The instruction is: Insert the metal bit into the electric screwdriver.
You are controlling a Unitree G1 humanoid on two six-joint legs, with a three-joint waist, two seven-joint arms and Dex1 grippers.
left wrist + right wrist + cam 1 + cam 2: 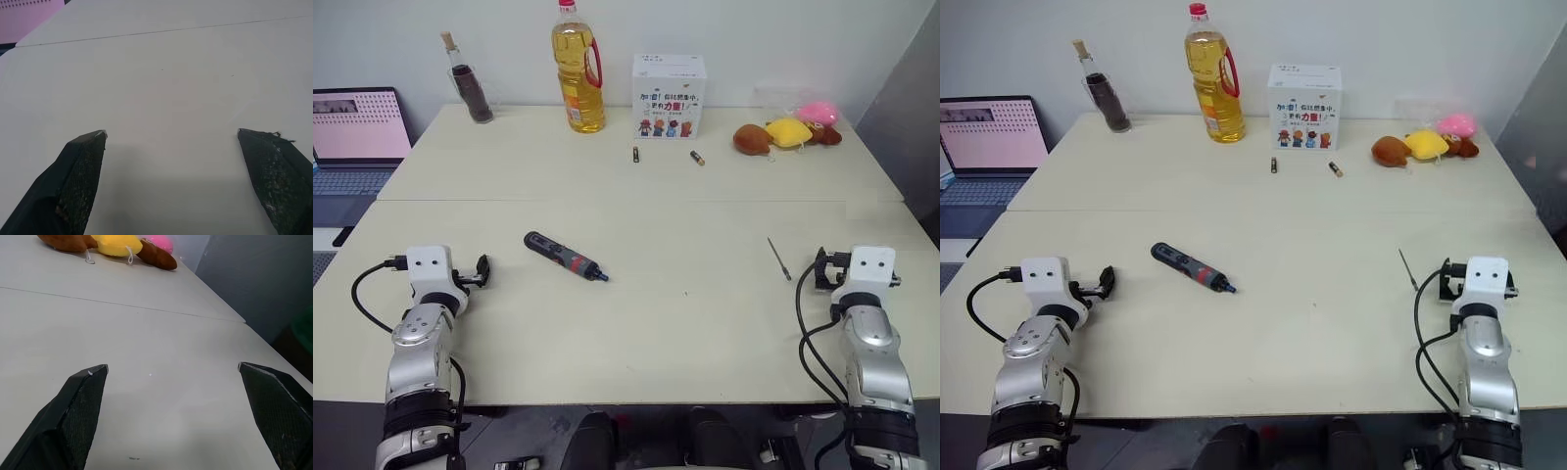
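Observation:
The electric screwdriver [565,257], black and dark grey with a red band and a blue tip, lies flat left of the table's middle, its tip pointing right and toward me. The metal bit [779,258], a thin grey rod, lies on the right side of the table. My left gripper [476,272] is open over bare table, a short way left of the screwdriver. My right gripper [822,267] is open too, just right of the bit and apart from it. Both wrist views show wide-spread black fingers [80,166] [80,404] with nothing between them.
Along the table's [656,333] far edge stand a small dark-filled bottle [470,83], a yellow oil bottle [578,69] and a white box [669,95]. Two batteries [635,154] [697,158] lie before the box. Plush toys [788,132] sit far right, a laptop [357,137] far left.

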